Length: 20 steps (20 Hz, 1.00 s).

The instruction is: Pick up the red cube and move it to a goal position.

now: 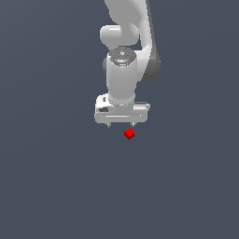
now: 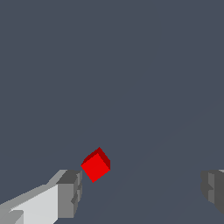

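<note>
While the white arm [image 1: 122, 70] points straight down over a plain dark grey counter [image 1: 51, 186], its gripper [image 1: 121, 125] hangs with jaws spread wide and holding nothing; the red cube [image 1: 129, 134] lies on the counter just below the fingertips, nearer the one on the exterior view's right; seen from the wrist, the cube [image 2: 96, 164] sits turned corner-on just beside one grey finger pad [image 2: 70, 194], well apart from the other pad [image 2: 213, 189], with no contact visible.
</note>
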{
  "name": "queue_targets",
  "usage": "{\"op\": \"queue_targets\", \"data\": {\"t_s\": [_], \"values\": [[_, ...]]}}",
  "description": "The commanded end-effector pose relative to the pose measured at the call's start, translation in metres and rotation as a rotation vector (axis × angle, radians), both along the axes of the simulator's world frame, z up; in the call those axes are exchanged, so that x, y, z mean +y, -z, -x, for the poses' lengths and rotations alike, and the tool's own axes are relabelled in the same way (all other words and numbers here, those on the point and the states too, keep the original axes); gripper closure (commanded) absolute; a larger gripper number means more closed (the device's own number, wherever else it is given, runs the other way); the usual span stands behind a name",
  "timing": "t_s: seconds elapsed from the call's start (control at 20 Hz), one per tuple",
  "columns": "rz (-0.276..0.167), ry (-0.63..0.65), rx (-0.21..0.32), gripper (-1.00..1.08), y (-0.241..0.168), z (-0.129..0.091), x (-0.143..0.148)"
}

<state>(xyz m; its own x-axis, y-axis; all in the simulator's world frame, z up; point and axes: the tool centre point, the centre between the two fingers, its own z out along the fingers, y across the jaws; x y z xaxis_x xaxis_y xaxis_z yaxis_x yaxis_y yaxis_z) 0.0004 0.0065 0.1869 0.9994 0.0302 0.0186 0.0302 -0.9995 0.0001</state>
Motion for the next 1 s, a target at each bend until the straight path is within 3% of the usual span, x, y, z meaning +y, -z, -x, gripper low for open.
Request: {"op": "queue_targets", "data": {"t_s": [0.0,0.5,0.95], "values": [[0.0,0.0,0.0,-0.92,0.0,0.0,0.0],[0.0,-0.09,0.002,-0.92,0.023,0.006,0.01],[0.0,-0.332,0.009,-0.92,0.086,0.027,0.032]]}}
